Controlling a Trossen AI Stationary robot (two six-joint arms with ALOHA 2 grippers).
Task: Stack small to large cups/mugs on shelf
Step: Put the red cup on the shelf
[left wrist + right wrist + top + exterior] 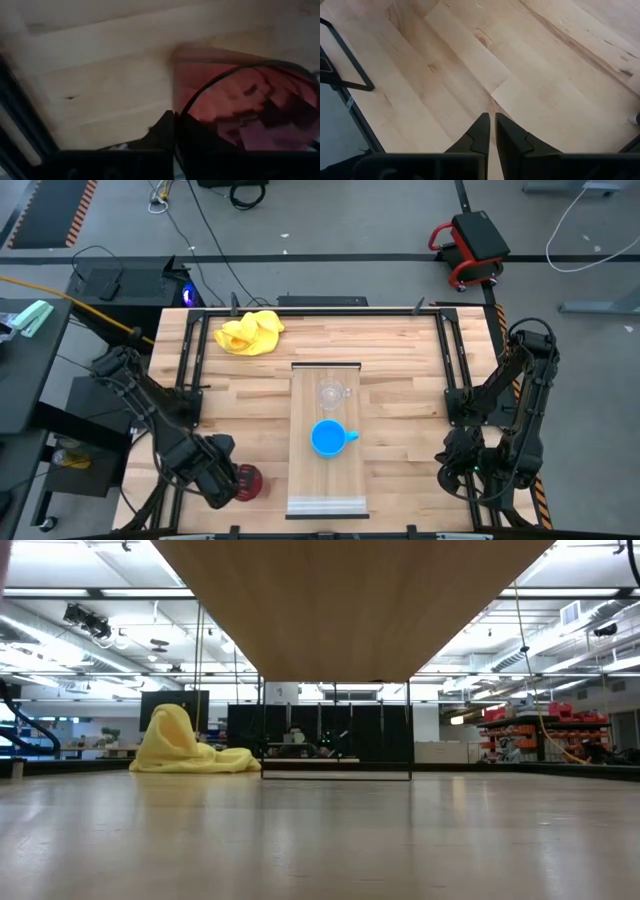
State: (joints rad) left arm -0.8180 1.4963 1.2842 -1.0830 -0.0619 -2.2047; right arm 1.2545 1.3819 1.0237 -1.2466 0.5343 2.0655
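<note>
A dark finger (170, 131) of the left gripper (222, 480) sits against the wall of the dark red ribbed cup (248, 480) at the table's near-left corner, and the pair is clamped on it. To place it well, the grip probably needs to be square on the ribbed wall, with the cup kept upright as it travels to the free near end of the shelf (305, 405), beyond the bright blue mug (328, 438) and the clear glass mug (331, 394) that stand in a row on the plank. The left arm reaches low along the table's left edge, its wrist bent toward the cup. The right gripper (492, 129), fingers together, waits at the near-right edge. A yellow cloth (249, 333) lies at the far side.
</note>
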